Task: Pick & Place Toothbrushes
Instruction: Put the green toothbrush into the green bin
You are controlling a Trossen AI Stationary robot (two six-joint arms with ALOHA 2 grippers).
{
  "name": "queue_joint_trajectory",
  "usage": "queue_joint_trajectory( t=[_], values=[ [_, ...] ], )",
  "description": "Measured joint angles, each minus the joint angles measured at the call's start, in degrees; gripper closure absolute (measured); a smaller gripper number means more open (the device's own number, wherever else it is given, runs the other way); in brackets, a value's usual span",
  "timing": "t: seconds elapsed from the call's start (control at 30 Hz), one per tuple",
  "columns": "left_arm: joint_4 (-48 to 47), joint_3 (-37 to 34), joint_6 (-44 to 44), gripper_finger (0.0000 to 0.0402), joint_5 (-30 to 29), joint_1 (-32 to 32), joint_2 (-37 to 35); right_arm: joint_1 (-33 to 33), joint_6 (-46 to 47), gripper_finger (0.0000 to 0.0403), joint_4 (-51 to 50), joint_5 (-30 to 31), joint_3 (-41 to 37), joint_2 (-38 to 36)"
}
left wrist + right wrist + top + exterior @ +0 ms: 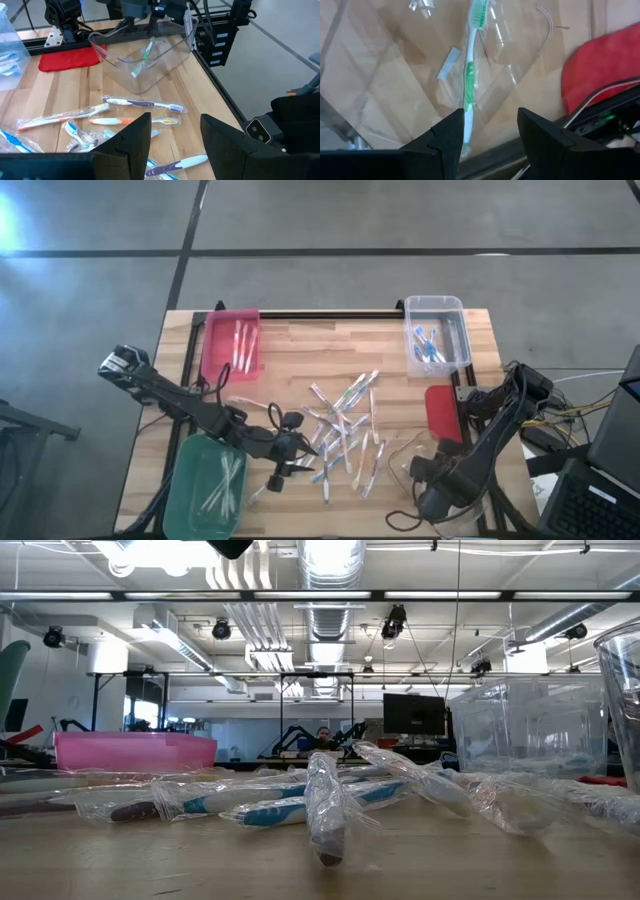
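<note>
At table centre, your main stock: a loose pile of wrapped toothbrushes, overlapping, near the front edge.

- Green brush: lies in a clear bin at the near right, under the right gripper. Its fingers stand spread, nothing between them.
- Left gripper: at the pile's left edge, fingers spread and empty.
- Green bin, near left: a few brushes inside.
- Pink bin, far left: a few brushes.
- Second clear bin, far right: blue brushes.
- Red cloth: right, beside the near clear bin.

Risks, as judged: crinkly wrappers may snag, so you lift two brushes at once. A fingertip may scatter the pile toward the edge. The near clear bin looks tilted and could tip if nudged.
</note>
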Motion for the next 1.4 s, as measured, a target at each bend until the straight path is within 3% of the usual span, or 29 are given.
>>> queue_joint_trajectory(
  t=[0.33, 0.53, 0.73, 1.07, 1.4],
  values=[
    [0.01, 0.0, -0.31, 0.0225, 0.0, 0.0, 0.0, 1.59, -2.19, 0.0221, 1.33, 0.95, -2.54, -0.32],
    [0.14, 0.0, -0.32, 0.0225, -0.02, 0.01, 0.0, 2.54, -3.52, 0.0214, 9.52, 0.77, -7.98, -1.03],
    [0.21, 0.0, -1.24, 0.0225, 0.0, 0.01, 0.0, 2.51, -8.24, 0.0229, 17.18, -0.72, -13.11, -1.95],
    [0.19, 0.0, -1.48, 0.0225, -0.02, 0.14, 0.0, 2.6, -16.46, 0.025, 20.03, -2.82, -16.54, -2.01],
    [0.38, 0.0, -2.12, 0.0225, -0.04, 0.18, 0.0, 2.6, -19.37, 0.0225, 25.64, -2.02, -19.77, -2.01]
  ],
)
